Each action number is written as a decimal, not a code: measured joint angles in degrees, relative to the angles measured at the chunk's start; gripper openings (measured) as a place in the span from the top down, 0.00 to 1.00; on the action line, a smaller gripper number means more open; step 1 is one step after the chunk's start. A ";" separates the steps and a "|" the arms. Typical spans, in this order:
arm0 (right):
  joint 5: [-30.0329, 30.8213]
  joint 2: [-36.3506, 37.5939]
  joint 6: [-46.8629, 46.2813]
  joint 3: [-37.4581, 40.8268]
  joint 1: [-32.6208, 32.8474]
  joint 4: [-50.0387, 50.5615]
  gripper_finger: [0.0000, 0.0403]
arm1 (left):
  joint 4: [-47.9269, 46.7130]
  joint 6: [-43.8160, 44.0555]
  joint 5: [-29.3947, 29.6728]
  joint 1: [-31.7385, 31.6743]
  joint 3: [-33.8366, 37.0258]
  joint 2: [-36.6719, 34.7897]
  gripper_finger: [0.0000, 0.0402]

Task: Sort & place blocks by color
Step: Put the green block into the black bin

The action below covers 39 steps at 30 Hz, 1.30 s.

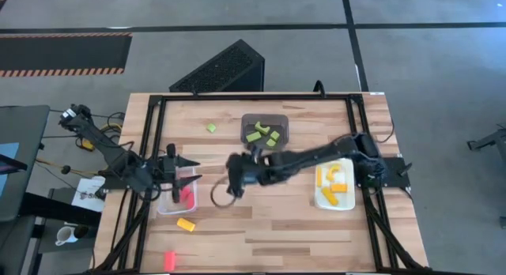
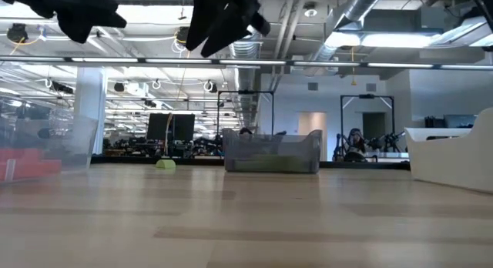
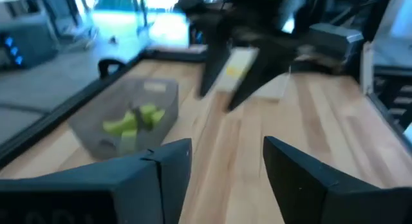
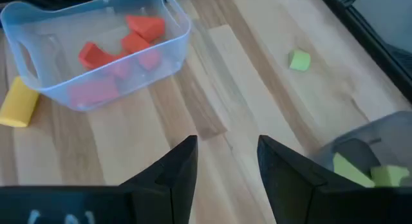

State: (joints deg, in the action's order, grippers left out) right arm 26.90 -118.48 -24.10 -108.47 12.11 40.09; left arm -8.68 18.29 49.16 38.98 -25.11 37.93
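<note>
Red blocks [image 4: 122, 40] lie in the clear bin [image 4: 38, 89] at the table's left. Green blocks [image 3: 135, 120] lie in the dark grey bin [image 1: 265, 121] at the far middle, and yellow blocks [image 1: 336, 184] in the white bin [image 1: 320, 197] on the right. Loose on the table are a green block [image 4: 299, 60], a yellow block [image 1: 186, 224] and a red block [image 1: 169, 259]. My right gripper [image 4: 226, 143] hovers open over bare wood between the clear and grey bins. My left gripper [image 3: 225, 147] is open above the clear bin's far side, holding nothing.
The black frame rails [image 1: 150, 148] run along the table's left, far and right sides. My right arm [image 1: 316, 156] reaches across the table's middle from the right. Bare wood lies along the near edge [image 1: 269, 243].
</note>
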 joint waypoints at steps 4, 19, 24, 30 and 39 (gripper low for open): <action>-1.96 -0.02 5.25 0.00 -3.50 -2.47 0.54 | 5.50 -3.67 -0.52 -1.90 3.33 -3.43 0.58; -8.45 3.08 16.94 -0.02 -8.73 -0.75 0.56 | -10.32 -5.49 -13.06 -26.75 -1.76 -7.03 0.60; -8.99 3.50 17.36 0.02 -10.11 5.29 0.57 | -11.85 -11.09 -26.56 -41.53 -3.40 -3.44 0.60; -10.44 3.64 20.12 3.80 -11.64 2.49 0.57 | -11.84 -16.25 -39.70 -56.06 -3.51 3.76 0.57; -15.34 12.26 17.93 19.94 -13.17 -7.27 0.57 | -11.83 -19.56 -50.44 -67.10 -8.56 15.56 0.50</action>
State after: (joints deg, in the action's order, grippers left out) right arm 11.56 -106.22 -6.17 -88.52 -1.06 32.82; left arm -20.51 -1.28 -1.28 -28.12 -33.67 53.49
